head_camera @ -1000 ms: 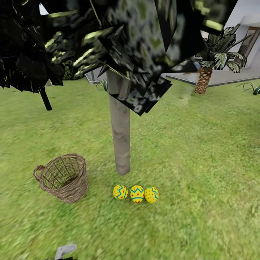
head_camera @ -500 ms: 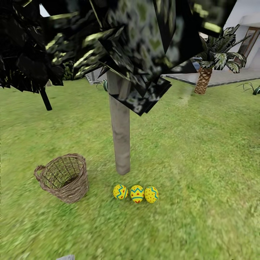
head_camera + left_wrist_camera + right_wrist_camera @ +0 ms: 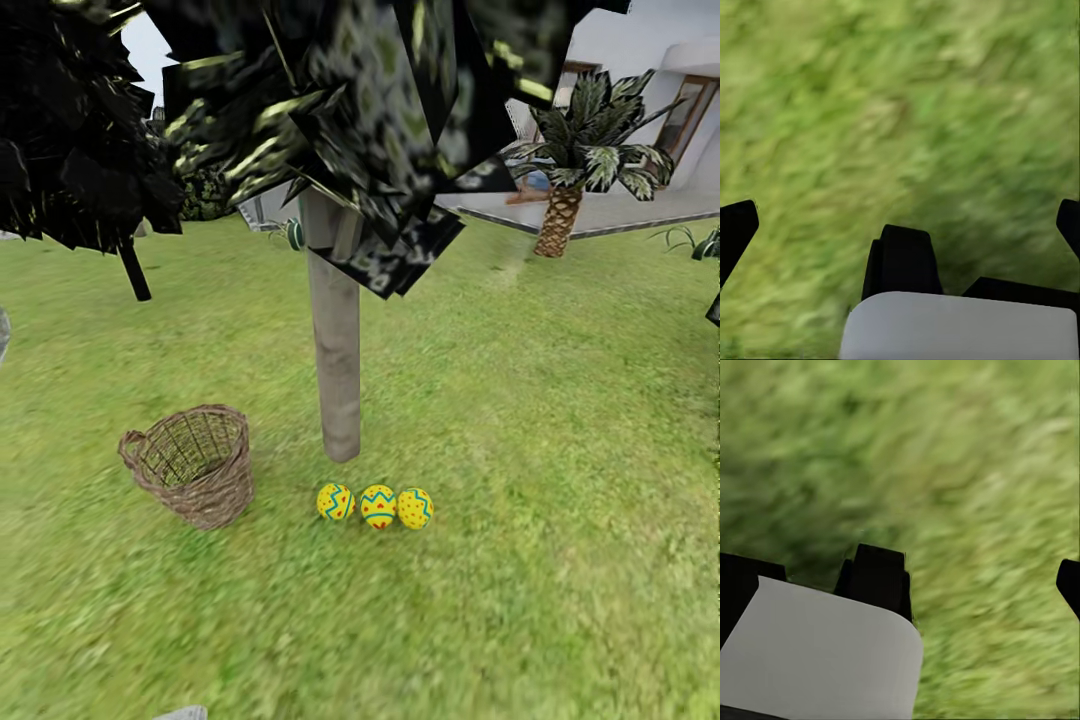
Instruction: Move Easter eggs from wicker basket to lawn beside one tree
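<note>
Three Easter eggs lie in a row on the lawn [image 3: 560, 420] just in front of the tree's pale trunk [image 3: 338, 370]: a left egg [image 3: 336, 501], a middle egg [image 3: 379, 506] and a right egg [image 3: 415, 508]. The wicker basket [image 3: 190, 475] stands tilted on the grass to the trunk's left, and I see no egg inside it. My left gripper [image 3: 900, 221] hangs open over bare grass, holding nothing. My right gripper [image 3: 906, 577] is open over grass as well, with nothing between its fingers.
Dark angular foliage [image 3: 330, 110] hangs low over the trunk. A thin dark-trunked tree [image 3: 135, 275] stands at the back left. A short palm [image 3: 560, 215] grows by the paved patio [image 3: 620, 212] and the white house at the back right. Open grass lies all around.
The head view has shifted, so the eggs, basket and trunk now sit slightly higher and smaller in it. The grey arm piece at the bottom edge dropped lower. Eggs and basket kept their places.
</note>
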